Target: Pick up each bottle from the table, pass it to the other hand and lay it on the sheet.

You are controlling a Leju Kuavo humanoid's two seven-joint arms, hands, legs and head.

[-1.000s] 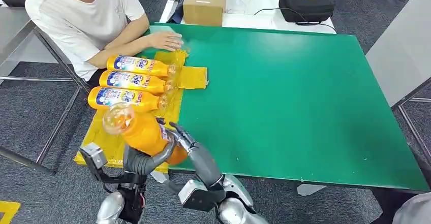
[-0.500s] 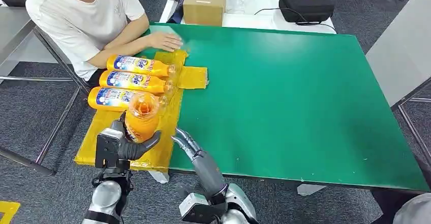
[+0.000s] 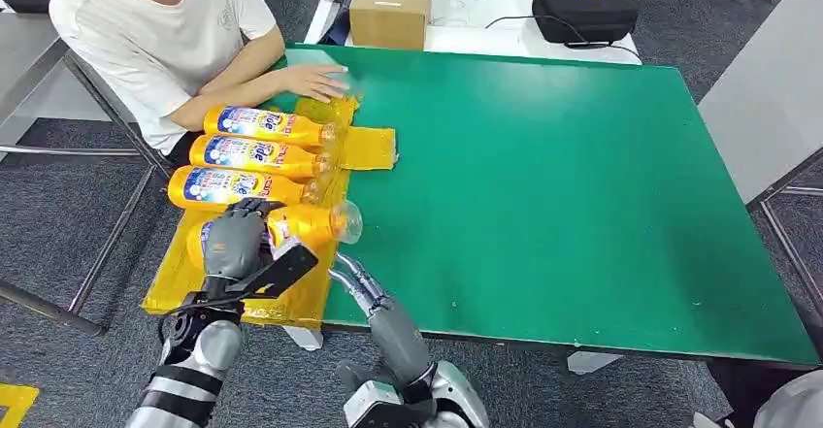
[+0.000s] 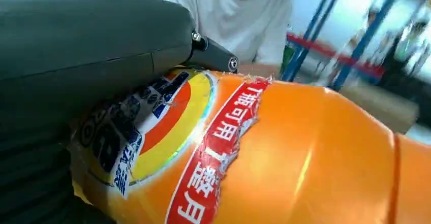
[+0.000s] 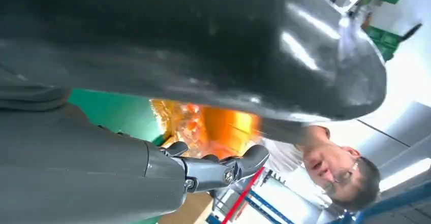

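While the left robot hand (image 3: 233,242) grips a bottle (image 3: 309,225) over the yellow sheet (image 3: 309,290), the green table (image 3: 563,185) stands on grey carpet (image 3: 58,214)

A seated person (image 3: 155,30) rests a hand (image 3: 315,81) near a cardboard box (image 3: 391,8) and black case (image 3: 584,9).

The yellow plastic sheet (image 3: 364,147) lies on the left edge of the green surface (image 3: 563,185). On the sheet lie three orange detergent bottles (image 3: 254,156) side by side; nearer than them, a fourth orange bottle (image 3: 309,224) under the left robot hand (image 3: 233,239). Beyond the sheet rests a person's hand (image 3: 315,80).
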